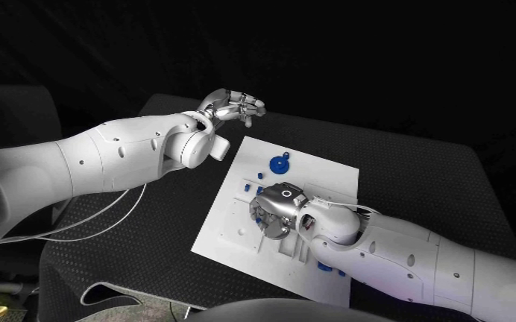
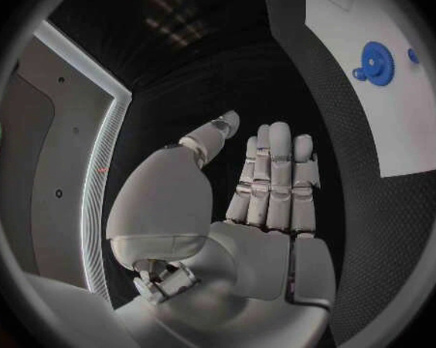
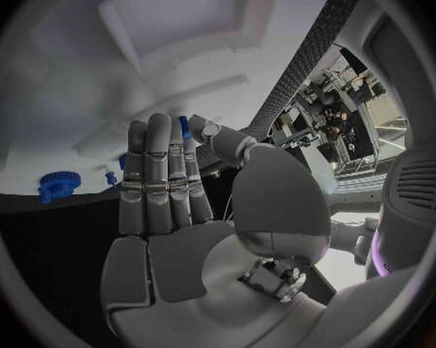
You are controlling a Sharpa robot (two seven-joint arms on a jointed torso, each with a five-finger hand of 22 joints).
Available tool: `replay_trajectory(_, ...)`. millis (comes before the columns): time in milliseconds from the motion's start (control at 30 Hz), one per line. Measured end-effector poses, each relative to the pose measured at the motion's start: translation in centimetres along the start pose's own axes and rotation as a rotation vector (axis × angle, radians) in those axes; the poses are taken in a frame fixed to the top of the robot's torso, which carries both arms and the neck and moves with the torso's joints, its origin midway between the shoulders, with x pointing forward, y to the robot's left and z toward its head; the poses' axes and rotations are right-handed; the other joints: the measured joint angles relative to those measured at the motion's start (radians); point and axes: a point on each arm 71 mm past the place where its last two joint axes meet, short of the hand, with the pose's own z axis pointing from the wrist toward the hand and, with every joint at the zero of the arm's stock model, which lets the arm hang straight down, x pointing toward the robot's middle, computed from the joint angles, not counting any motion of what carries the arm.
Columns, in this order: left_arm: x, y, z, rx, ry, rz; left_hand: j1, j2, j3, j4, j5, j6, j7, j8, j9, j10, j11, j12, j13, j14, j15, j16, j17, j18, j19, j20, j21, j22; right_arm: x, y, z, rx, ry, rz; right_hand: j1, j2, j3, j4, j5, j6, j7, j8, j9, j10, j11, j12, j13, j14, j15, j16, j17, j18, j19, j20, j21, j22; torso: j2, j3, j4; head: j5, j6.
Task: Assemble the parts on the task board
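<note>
Several small blue parts (image 1: pixel 279 163) on white task board (image 1: pixel 333 173), right hand (image 1: pixel 277 210) pinching one, left hand (image 1: pixel 235 106) fingers apart, empty

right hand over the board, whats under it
The right hand hovers over the white task board. Small blue parts peek out beside its fingers; a blue gear lies beyond. Whatever lies directly beneath the palm is covered.

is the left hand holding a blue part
No, the left hand has bent, part-open fingers with nothing in them, held off the white board where the blue gear sits.
</note>
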Motion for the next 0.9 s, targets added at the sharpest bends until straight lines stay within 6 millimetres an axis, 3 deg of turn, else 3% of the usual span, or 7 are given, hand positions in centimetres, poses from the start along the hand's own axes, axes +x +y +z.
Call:
replay_trajectory(267,0.0,0.0,0.0,-0.003,0.001,0.0,0.0,0.0,0.0,0.0,0.0,0.0,0.0,0.0,0.0,0.0,0.0,0.0,0.001,0.0,0.0,0.0,0.0,0.0,0.0,0.0,0.0,0.0,0.0,-0.1,0.0,0.004,0.0,0.001,-0.007,0.003,0.003,-0.003,0.011,-0.001,0.001,0.001,-0.001,0.0,0.0,-0.006,0.002,-0.001,0.0,0.0,-0.001,0.0,-0.002,0.002,0.0,0.002,0.0,0.0007,-0.0006,0.001,0.0)
replay_trajectory(333,0.0,0.0,0.0,-0.004,0.001,0.0,-0.001,-0.001,0.0,0.0,0.0,0.0,0.0,0.0,0.0,-0.005,-0.001,0.0,0.001,0.0,0.0,0.0,0.0,-0.001,0.0,0.0,0.0,0.0,0.1,-0.2,0.0,0.004,0.0,0.005,-0.012,-0.001,0.001,-0.004,0.011,-0.01,0.009,-0.004,-0.001,-0.01,0.01,-0.016,0.001,-0.011,0.003,0.0,-0.003,0.0,-0.009,0.009,0.0,0.002,0.0,0.0007,-0.0004,0.001,0.0)
replay_trajectory(467,-0.1,0.1,0.0,-0.006,-0.001,0.0,-0.005,-0.005,-0.004,0.004,0.0,-0.004,0.003,0.0,0.0,-0.007,0.001,0.0,0.001,0.0,0.0,0.0,0.001,0.008,0.0,0.0,0.0,0.0,0.1,-0.4,-0.2,0.01,-0.002,0.018,-0.055,-0.03,-0.082,-0.02,0.097,-0.073,0.035,-0.041,-0.008,-0.066,0.021,-0.04,-0.002,-0.04,0.021,-0.009,-0.018,0.0,-0.039,0.02,-0.012,0.011,0.0,0.001,-0.0003,0.001,0.0)
replay_trajectory(500,-0.2,0.1,0.0,-0.007,-0.001,0.0,-0.005,-0.005,-0.005,0.005,0.0,-0.005,0.002,0.0,0.0,-0.007,0.001,0.002,0.001,0.0,0.0,0.0,0.001,0.009,0.0,0.0,0.0,0.0,0.1,-0.4,-0.2,0.01,-0.004,0.022,-0.067,-0.042,-0.106,-0.028,0.126,-0.105,0.047,-0.057,-0.014,-0.076,0.015,-0.061,-0.002,-0.05,0.031,-0.016,-0.023,0.0,-0.053,0.022,-0.02,0.011,0.0,0.0011,-0.0004,0.001,0.0)
replay_trajectory(600,-0.2,0.1,-0.1,-0.008,-0.002,0.001,-0.005,-0.005,-0.005,0.005,0.0,-0.005,0.002,0.0,0.0,-0.007,0.001,0.004,0.001,0.0,0.0,0.0,0.001,0.01,0.0,0.0,0.0,0.0,0.1,-0.5,-0.4,0.013,-0.014,0.031,-0.084,-0.059,-0.157,-0.037,0.172,-0.151,0.068,-0.08,-0.024,-0.164,0.059,-0.09,-0.047,-0.071,0.052,-0.023,-0.035,-0.003,-0.078,0.031,-0.034,0.014,-0.001,0.0012,-0.001,0.001,0.0)
replay_trajectory(633,-0.2,0.1,-0.1,-0.008,-0.002,0.001,-0.005,-0.005,-0.005,0.005,0.0,-0.005,0.002,0.0,0.0,-0.007,0.001,0.004,0.001,0.0,0.0,0.0,0.001,0.01,0.0,0.0,0.0,0.0,0.0,-0.6,-0.4,0.015,-0.017,0.033,-0.089,-0.064,-0.171,-0.038,0.178,-0.161,0.072,-0.084,-0.026,-0.176,0.064,-0.089,-0.051,-0.076,0.057,-0.027,-0.038,-0.008,-0.084,0.033,-0.036,0.015,0.0,0.0012,-0.0011,0.001,0.0)
replay_trajectory(900,-0.4,0.1,-0.1,-0.011,-0.004,0.001,-0.005,-0.005,-0.003,0.006,0.0,-0.005,0.002,0.0,0.0,-0.007,0.001,0.004,0.001,0.003,0.003,0.0,0.001,0.01,0.0,0.0,-0.004,0.0,-0.6,-1.5,-1.6,0.035,-0.043,0.043,-0.106,-0.082,-0.227,-0.039,0.205,-0.193,0.086,-0.096,-0.032,-0.222,0.079,-0.085,-0.065,-0.09,0.071,-0.029,-0.046,-0.01,-0.1,0.039,-0.044,0.02,0.0,0.0012,-0.0012,0.0,0.002)
